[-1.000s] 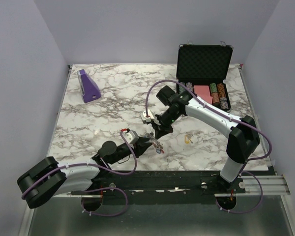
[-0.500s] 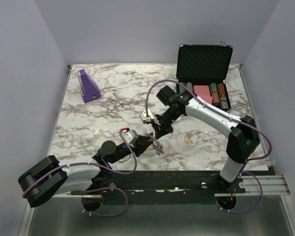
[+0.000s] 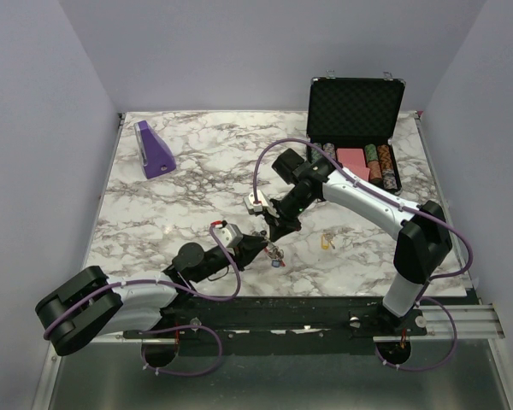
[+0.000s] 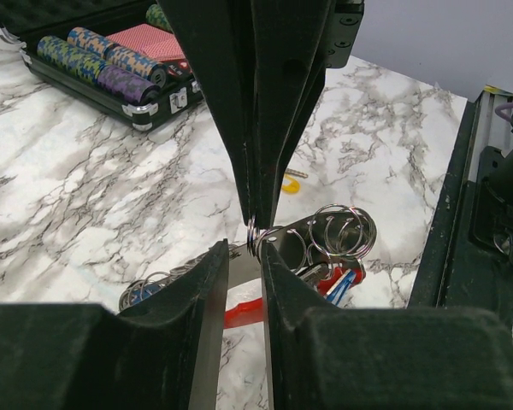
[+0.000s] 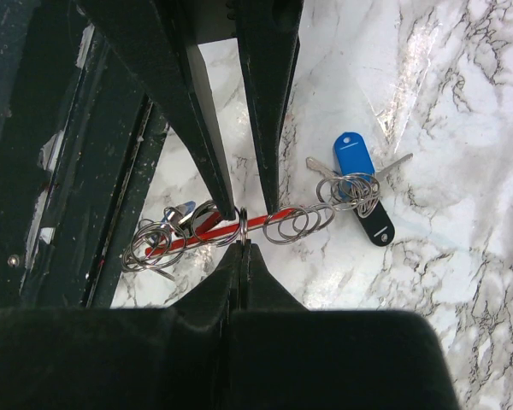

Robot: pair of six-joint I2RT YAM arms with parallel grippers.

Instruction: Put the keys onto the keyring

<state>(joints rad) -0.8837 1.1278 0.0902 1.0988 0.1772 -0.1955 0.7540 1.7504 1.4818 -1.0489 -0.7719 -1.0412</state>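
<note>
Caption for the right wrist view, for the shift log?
Right gripper shut on the keyring, the left gripper open and straddling the pinch.

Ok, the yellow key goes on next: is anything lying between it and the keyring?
Nothing visible does. Only bare marble separates the yellow key from the keyring, which the right gripper pinches by a ring.

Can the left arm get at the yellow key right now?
Probably not straight on. The right gripper, shut on a ring of the keyring, stands right in front of the left gripper, and the yellow key lies beyond it.
</note>
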